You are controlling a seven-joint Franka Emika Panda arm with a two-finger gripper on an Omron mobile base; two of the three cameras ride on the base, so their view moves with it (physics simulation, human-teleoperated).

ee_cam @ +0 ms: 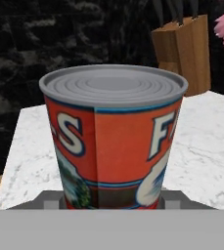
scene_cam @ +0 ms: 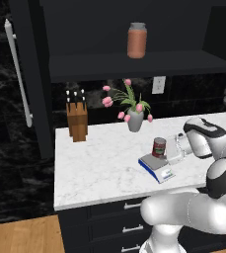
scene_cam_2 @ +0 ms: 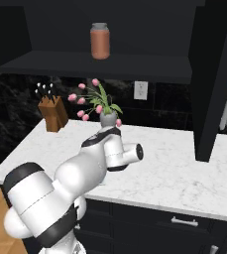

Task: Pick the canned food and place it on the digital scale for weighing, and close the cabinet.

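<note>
The canned food [scene_cam: 159,147], a short red-labelled tin with silver rims, stands upright on the grey plate of the digital scale [scene_cam: 163,173] near the marble counter's front edge. My gripper [scene_cam: 166,148] reaches in from the right at the tin's height and is shut on it. In the hand view the canned food [ee_cam: 113,141] is very close, with my gripper's grey body below it and my fingers showing at either side. The cabinet stands open. Its door [scene_cam: 33,74] with a long silver handle [scene_cam: 17,74] is swung out at the left.
A terracotta jar [scene_cam: 137,40] sits on the cabinet shelf. A knife block [scene_cam: 77,118] and a vase of pink tulips [scene_cam: 134,118] stand at the back of the counter [scene_cam: 99,168]. Drawers [scene_cam: 129,217] lie below it. The open door [scene_cam_2: 214,74] juts over the counter.
</note>
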